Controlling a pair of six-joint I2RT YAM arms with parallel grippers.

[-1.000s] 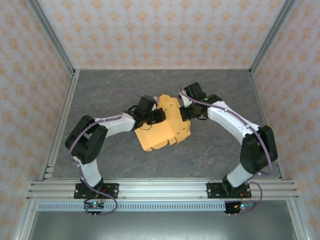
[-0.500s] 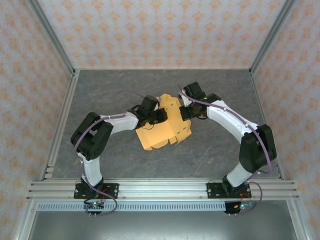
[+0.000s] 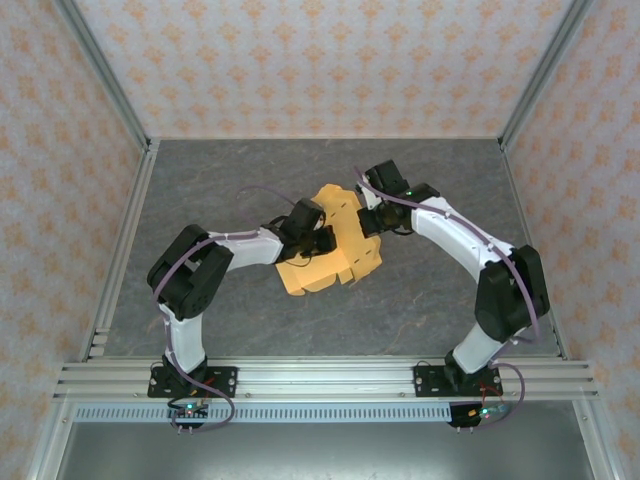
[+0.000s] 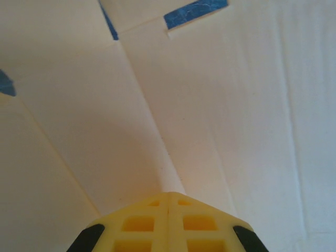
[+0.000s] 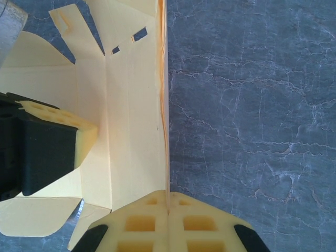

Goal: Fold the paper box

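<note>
The paper box [image 3: 345,258] is an orange-yellow card sheet, partly bent up, in the middle of the table between both arms. My right gripper [image 3: 366,222] is shut on its right edge; in the right wrist view the thin card edge [image 5: 163,105] runs straight into the seam of that gripper [image 5: 168,195]. My left gripper [image 3: 316,240] comes in from the left, shut, with its tips [image 4: 169,193] pressed against a crease on the pale inner face of the card [image 4: 236,105]. No card shows between its jaws. The right wrist view shows the left gripper's fingers [image 5: 63,123] against that inner face.
The grey marbled table [image 3: 430,290] lies open around the box, also to the right of the card edge [image 5: 252,105]. Aluminium frame rails run along the left side [image 3: 125,260] and near edge [image 3: 320,378]. Patterned walls close off the back and sides.
The left gripper has pushed down and slightly nearer, into the card. The box's left part has bent up, so the sheet looks narrower. The right gripper keeps its hold, shifted slightly.
</note>
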